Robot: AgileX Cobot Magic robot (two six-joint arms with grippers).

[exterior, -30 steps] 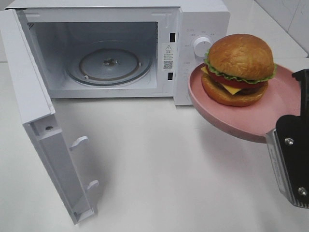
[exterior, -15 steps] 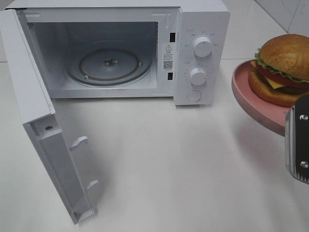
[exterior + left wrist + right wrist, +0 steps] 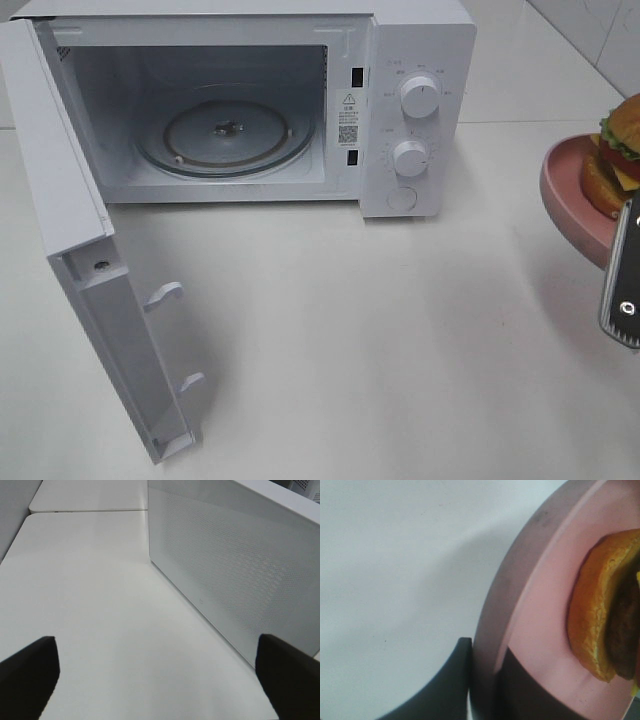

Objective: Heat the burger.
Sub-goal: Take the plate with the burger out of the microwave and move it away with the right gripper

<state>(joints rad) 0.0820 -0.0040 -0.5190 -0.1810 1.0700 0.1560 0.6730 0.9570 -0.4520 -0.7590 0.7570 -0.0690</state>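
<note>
We read no words anywhere. Microwave: warning-triangle sign and QR-style code on sticker at cavity's right inner frame, its print too small for us. Faint marks around upper knob and lower knob, illegible to us.

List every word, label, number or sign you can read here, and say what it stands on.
No text reads clearly.
Warning triangle sign on a sticker on the microwave, with a QR-like code below it: print too small.
Markings around the upper dial and lower dial: too small.
</note>
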